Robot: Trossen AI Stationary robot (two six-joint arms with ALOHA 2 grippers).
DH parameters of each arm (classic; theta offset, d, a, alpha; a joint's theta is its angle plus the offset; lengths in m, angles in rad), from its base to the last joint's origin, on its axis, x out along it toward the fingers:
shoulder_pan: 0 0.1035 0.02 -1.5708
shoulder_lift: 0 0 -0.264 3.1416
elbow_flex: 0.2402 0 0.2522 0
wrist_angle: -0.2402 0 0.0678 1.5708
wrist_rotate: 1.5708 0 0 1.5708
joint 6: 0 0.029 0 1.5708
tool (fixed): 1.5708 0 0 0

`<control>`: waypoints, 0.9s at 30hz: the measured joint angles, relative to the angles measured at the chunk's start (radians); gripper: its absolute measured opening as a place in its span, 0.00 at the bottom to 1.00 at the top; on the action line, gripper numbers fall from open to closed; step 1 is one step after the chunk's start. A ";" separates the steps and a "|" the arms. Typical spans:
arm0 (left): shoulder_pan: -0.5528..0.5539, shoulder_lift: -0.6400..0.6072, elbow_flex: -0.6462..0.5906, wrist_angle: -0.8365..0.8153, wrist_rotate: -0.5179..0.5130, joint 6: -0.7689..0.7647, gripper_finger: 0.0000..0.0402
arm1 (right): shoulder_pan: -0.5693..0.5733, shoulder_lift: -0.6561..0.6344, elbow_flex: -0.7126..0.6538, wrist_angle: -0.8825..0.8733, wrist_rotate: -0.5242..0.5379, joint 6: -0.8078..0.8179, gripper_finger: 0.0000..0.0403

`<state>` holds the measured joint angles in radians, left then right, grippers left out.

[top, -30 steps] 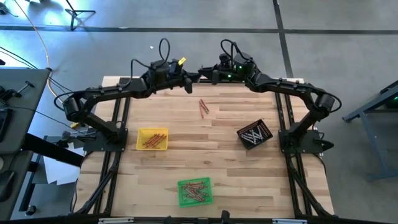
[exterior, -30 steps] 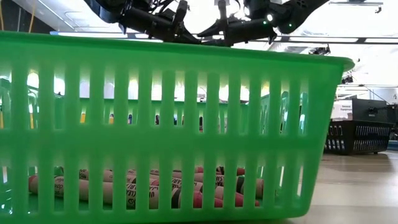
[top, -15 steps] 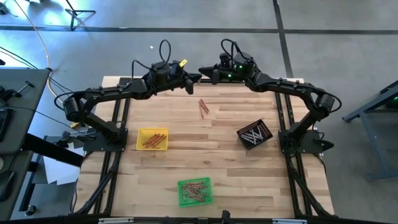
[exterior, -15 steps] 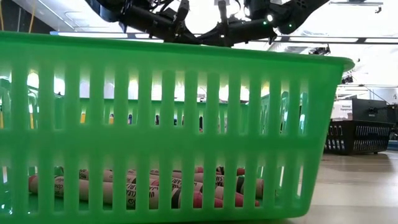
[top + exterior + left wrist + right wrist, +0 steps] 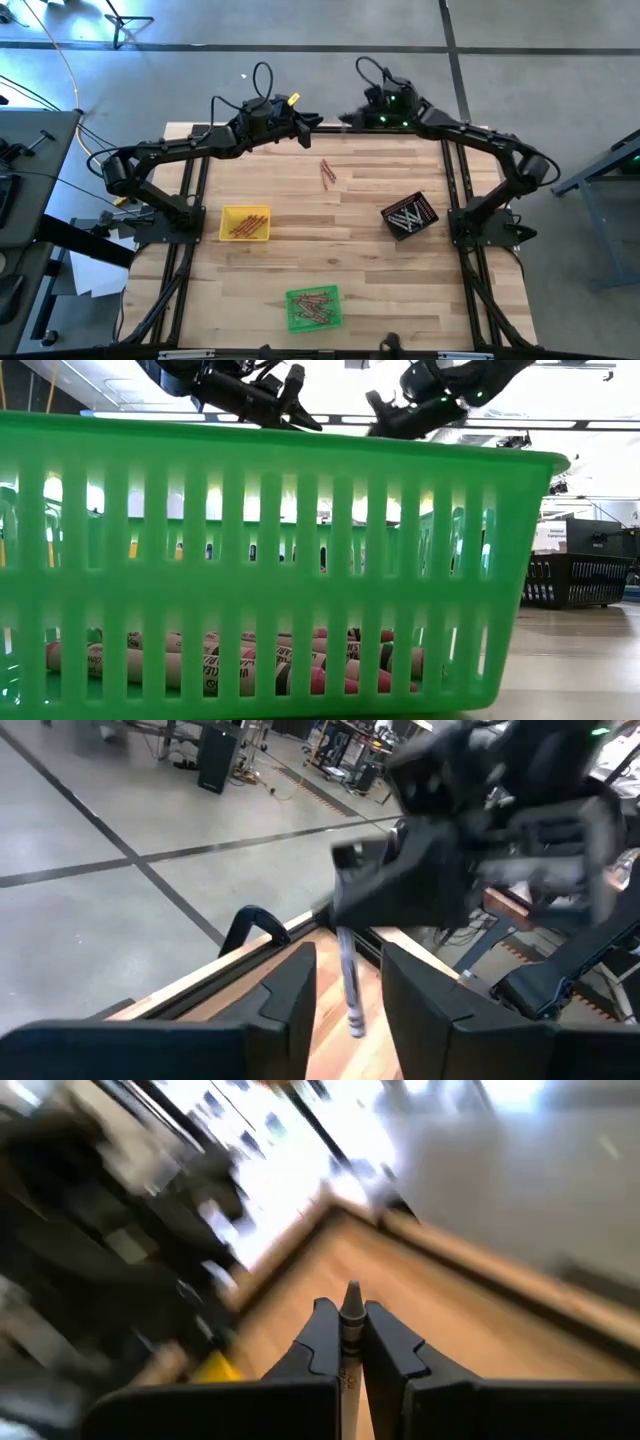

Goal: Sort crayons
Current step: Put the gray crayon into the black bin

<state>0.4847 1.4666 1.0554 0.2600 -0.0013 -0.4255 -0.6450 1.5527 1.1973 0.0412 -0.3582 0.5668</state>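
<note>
A pale grey crayon [image 5: 352, 1294] sits in my shut right gripper [image 5: 351, 1312], high over the table's far edge [image 5: 345, 120]. My left gripper [image 5: 349, 963] is open just beside it [image 5: 311, 122]. Its two fingers stand just short of the crayon [image 5: 348, 988] without touching it. Two reddish crayons [image 5: 327, 171] lie loose on the wood at the far middle. More crayons lie in the yellow tray [image 5: 225, 236], the green tray [image 5: 292, 320] and the black tray [image 5: 392, 226]. My right gripper pinches the pale grey crayon between its two fingers [image 5: 322, 1330]. The crayon stands upright across the fingers, with its pointed tip [image 5: 352, 1290] sticking out past them. It is lifted clear of the table, and its free end [image 5: 353, 1020] hangs down clear of my left fingers.
The green tray's slatted wall [image 5: 260, 560] fills the low view, with crayons lying on its floor. The wooden table top [image 5: 330, 250] is bare between the three trays. Both arms' grippers and cables crowd the table's far edge.
My right gripper has shut on the pale grey crayon that my left gripper held, and my left gripper has opened and let go. My right gripper has then drawn back a little toward the table's right edge with the crayon.
</note>
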 joint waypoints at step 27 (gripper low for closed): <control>0.066 -0.001 0.000 -0.021 0.023 0.017 0.29 | 0.289 -0.139 -0.002 -1.452 0.279 -0.107 0.00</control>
<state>0.5502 1.4658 1.0554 0.2392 0.0213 -0.4084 -0.3560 1.4134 1.1957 -1.4106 -0.0794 0.4602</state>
